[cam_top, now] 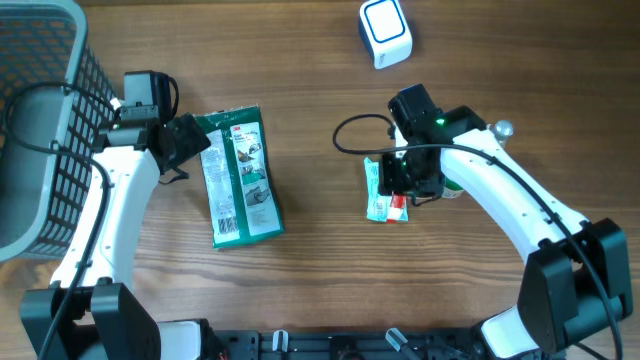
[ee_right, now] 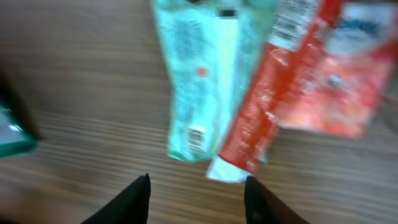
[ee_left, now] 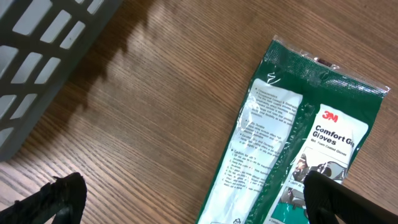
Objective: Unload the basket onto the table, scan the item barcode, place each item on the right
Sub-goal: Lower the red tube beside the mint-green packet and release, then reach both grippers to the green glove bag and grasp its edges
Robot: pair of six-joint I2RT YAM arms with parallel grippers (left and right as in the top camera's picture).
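A mint-green packet and a red packet lie overlapping on the table right of centre. In the right wrist view the mint packet shows a small barcode near its lower end, and the red packet lies across its right side. My right gripper hovers just over them, open, with nothing between its fingers. A green 3M gloves pack lies left of centre. At the pack's left edge my left gripper stands wide open, one finger over the pack. A white scanner stands at the back.
A grey mesh basket fills the far left, close behind the left arm; its wall shows in the left wrist view. A black cable loops off the right wrist. Bare wood lies between the gloves pack and the packets.
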